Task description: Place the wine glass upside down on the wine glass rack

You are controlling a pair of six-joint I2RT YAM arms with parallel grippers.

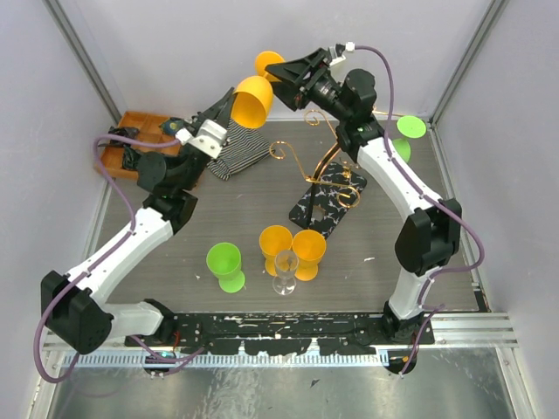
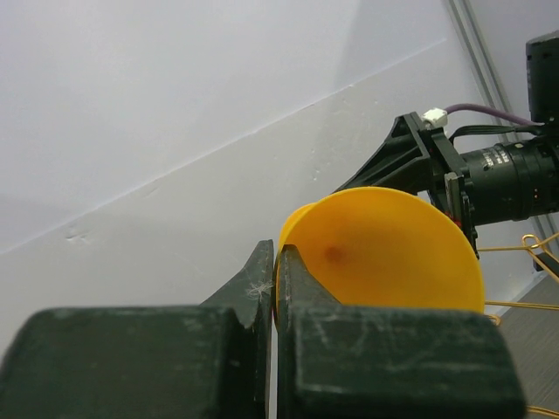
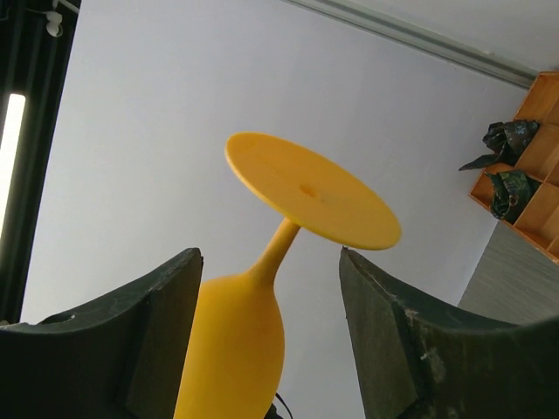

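Your left gripper (image 2: 275,262) pinches the bowl rim of the orange plastic wine glass (image 1: 252,103), held aloft beyond the gold wire wine glass rack (image 1: 330,160). Your right gripper (image 3: 271,262) stands spread either side of the stem; centre it, then close before releasing left.

Top view: light was bright, even and diffuse, from above. Shadows on the table (image 1: 236,209) were soft and faint. The metal sheet (image 1: 262,393) at the near edge showed a dull sheen. Focus was sharp, and straight lines splayed toward the corners.
Left wrist view: the left gripper (image 2: 275,262) was dark and blurred at close range. The wine glass (image 2: 393,244) was evenly lit.
Right wrist view: the light tube (image 3: 10,166) was overexposed at the left edge. The right gripper (image 3: 271,253) was dim and soft-edged against the pale wall (image 3: 131,105).
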